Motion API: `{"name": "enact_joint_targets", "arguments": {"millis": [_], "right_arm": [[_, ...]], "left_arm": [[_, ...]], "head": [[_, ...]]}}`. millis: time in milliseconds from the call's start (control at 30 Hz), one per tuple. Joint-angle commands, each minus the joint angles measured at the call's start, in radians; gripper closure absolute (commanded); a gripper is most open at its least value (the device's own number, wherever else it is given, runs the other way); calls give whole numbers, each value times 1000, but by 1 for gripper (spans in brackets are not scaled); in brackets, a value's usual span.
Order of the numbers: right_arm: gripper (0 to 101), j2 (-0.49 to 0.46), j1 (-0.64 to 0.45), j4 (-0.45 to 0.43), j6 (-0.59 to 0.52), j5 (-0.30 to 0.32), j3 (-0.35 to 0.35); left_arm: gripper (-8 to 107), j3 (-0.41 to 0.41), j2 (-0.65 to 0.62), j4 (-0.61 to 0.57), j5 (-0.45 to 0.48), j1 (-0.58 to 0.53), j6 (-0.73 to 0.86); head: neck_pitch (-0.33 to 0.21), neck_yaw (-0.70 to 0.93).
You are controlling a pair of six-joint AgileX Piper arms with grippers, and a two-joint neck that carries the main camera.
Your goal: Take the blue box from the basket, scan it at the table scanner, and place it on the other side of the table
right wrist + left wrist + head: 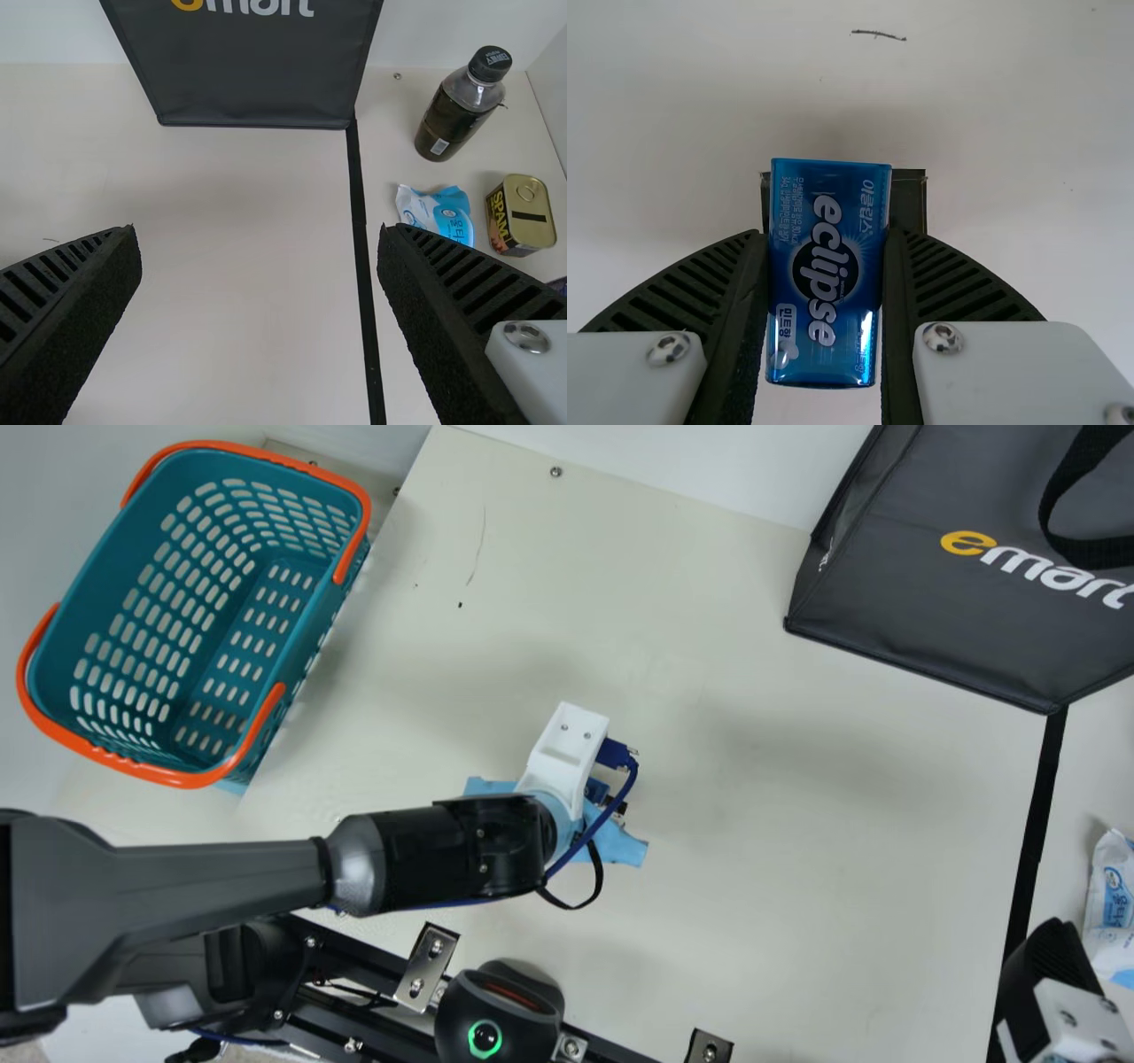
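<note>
In the main view my left gripper (pixel 563 755) hangs over the middle of the table, its fingertips hidden beneath its own body. The left wrist view shows the blue box (pixel 826 274) held upright along its length between the two ribbed fingers of my left gripper (pixel 827 237), which is shut on it. The basket (pixel 306 615) stands at the main view's upper left. A black scanner (pixel 523 983) with a green ring is at the near edge. My right gripper (pixel 1054 965) is partly in the main view's lower right corner; in the right wrist view, my right gripper (pixel 259 230) is open, nothing between its fingers.
A dark bag (pixel 921 620) stands at the far right. Black tape (pixel 1032 850) runs down the table's right part. Beyond it are a blue-white packet (pixel 438 212), a dark bottle (pixel 456 111) and a tin (pixel 520 215).
</note>
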Motion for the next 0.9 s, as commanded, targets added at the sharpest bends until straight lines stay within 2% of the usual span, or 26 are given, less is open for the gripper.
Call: {"name": "enact_joint_targets", "arguments": {"millis": [0, 200, 367, 867], "right_arm": [[6, 0, 0, 0, 0, 0, 0], [6, 0, 0, 0, 0, 0, 0], [6, 0, 0, 0, 0, 0, 0], [6, 0, 0, 0, 0, 0, 0]], "left_arm": [[107, 2, 7, 5, -5, -4, -24], [107, -4, 22, 15, -9, -11, -65], [107, -47, 30, 13, 18, -23, -85], [107, -298, 166, 0, 149, -62, -164]], "head": [[-26, 2], [-26, 2], [-26, 2], [-26, 2]]}}
